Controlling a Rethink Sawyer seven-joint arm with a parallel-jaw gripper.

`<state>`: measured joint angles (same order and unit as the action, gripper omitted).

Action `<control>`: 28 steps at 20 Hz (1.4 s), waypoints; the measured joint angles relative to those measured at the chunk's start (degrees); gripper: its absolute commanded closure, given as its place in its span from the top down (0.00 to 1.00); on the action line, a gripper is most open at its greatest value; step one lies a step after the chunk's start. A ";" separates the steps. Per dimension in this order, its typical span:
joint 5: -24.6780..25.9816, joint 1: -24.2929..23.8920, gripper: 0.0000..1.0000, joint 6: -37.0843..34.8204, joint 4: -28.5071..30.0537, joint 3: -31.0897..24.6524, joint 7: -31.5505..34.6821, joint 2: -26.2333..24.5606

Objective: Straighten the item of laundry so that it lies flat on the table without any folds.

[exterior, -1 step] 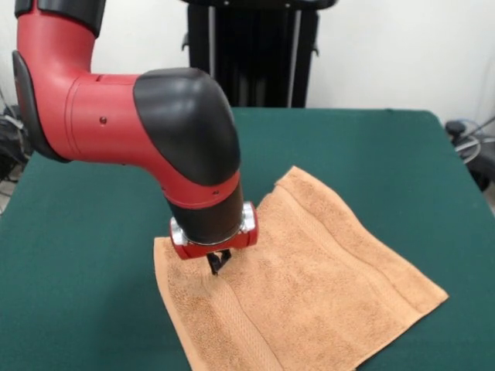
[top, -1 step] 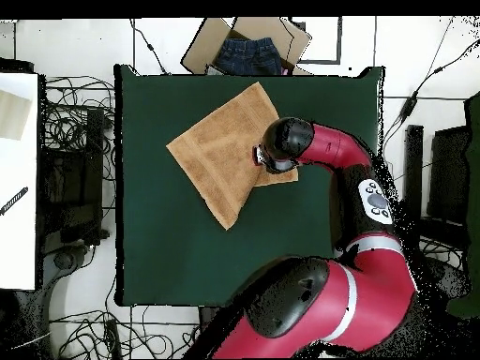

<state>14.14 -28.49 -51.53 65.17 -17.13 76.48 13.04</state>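
You have the light orange-tan terry-cloth towel (exterior, -1 step: 309, 286) lying on the large dark green felt worktop (exterior, -1 step: 85, 255), turned like a diamond against the worktop's edges. In the overhead view one corner of the towel (top, -1 step: 225, 150) reaches close to the worktop's edge far from the robot base, and the towel is well apart from the edge beside the base. It is not flat yet, with the woven bands visible; I see a fold left beside the gripper, and the part under the red and black arm (exterior, -1 step: 131, 116) is hidden.

The gripper (exterior, -1 step: 219, 263) is down on the cloth near one towel edge, its tips narrow and close together. Whether cloth is pinched between them I cannot tell.

I judge this is a late smoothing step. For the next move, lift slowly and check if the hidden corner lies flat.
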 measured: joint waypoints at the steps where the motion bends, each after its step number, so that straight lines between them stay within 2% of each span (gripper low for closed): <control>1: 0.02 -0.26 0.00 0.01 0.11 -0.28 0.00 -0.01; 14: -0.05 -4.91 0.00 0.71 2.45 -4.34 0.00 -0.09; 28: 0.28 -7.81 0.00 4.93 7.11 -5.60 0.00 1.35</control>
<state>14.41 -36.29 -46.60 72.28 -22.73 76.48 14.39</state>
